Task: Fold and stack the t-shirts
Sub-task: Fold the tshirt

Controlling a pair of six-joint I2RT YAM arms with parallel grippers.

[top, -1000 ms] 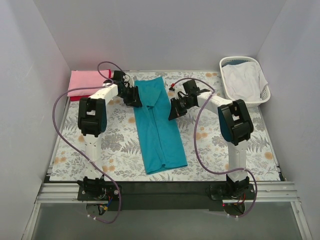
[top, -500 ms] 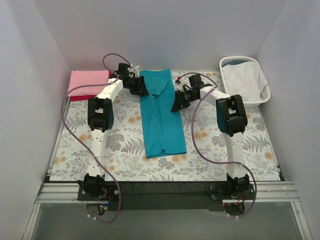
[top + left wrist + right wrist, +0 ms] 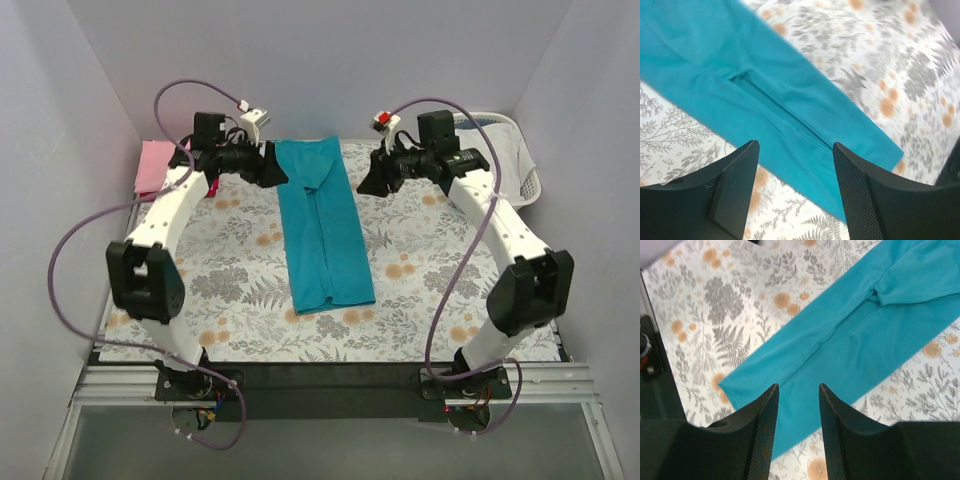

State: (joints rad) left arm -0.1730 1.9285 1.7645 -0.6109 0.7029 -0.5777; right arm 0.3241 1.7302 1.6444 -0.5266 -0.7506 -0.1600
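A teal-blue t-shirt (image 3: 322, 225) lies on the flowered table, folded lengthwise into a long narrow strip running from back to front. My left gripper (image 3: 274, 168) hovers over its back left corner, open and empty. In the left wrist view the strip (image 3: 765, 90) lies below the spread fingers (image 3: 740, 170). My right gripper (image 3: 368, 184) hangs just right of the strip's back end, also open with nothing between its fingers. The right wrist view looks down on the shirt (image 3: 855, 340) from above. A folded pink t-shirt (image 3: 154, 165) rests at the back left, partly behind the left arm.
A white slatted laundry basket (image 3: 527, 172) stands at the back right corner, partly hidden by the right arm. Grey walls close in the table on three sides. The flowered tablecloth (image 3: 430, 290) shows on both sides of the teal strip.
Both grippers have opened, let go of the teal shirt and risen towards the back of the table. The shirt now lies flat as a straight strip.
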